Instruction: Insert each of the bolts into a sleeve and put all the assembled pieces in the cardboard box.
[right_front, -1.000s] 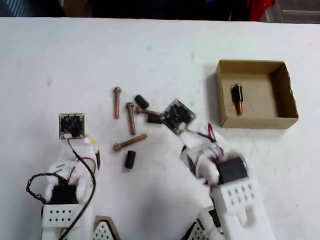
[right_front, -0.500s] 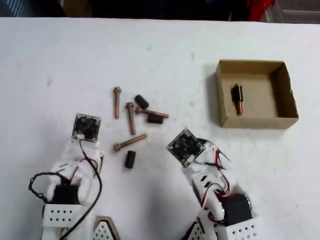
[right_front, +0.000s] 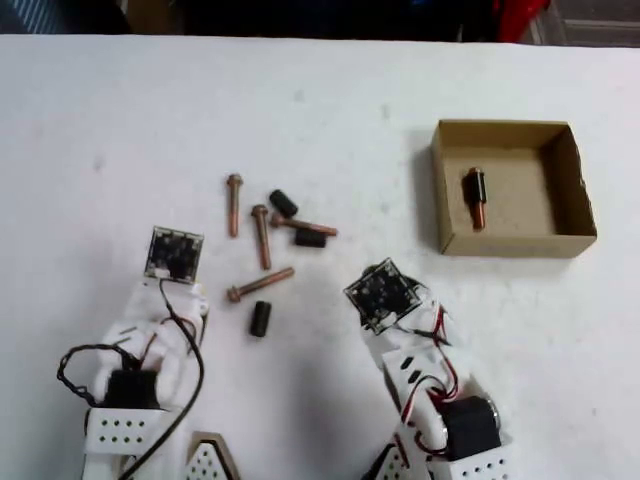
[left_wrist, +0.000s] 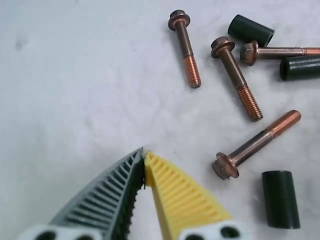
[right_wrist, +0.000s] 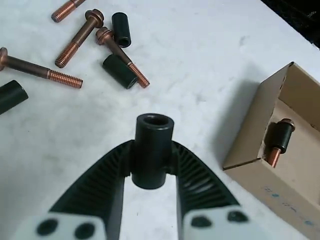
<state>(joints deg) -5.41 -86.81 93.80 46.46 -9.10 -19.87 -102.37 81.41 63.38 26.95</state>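
- Right gripper (right_wrist: 152, 146) clamped a black sleeve (right_wrist: 151, 165) between its fingers, one open end showing.
- Left gripper (left_wrist: 144, 154) sat closed and empty near a loose copper bolt (left_wrist: 255, 145).

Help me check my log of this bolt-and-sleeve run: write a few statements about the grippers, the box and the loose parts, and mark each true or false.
1. The right gripper is shut on a black sleeve. True.
2. The cardboard box has nothing in it. False: one assembled piece, a bolt in a sleeve, lies inside.
3. Four bolts lie loose on the table. True.
4. The left gripper holds a bolt. False: it is shut on nothing, above bare table beside the bolts.
5. Three more sleeves lie loose among the bolts. True.
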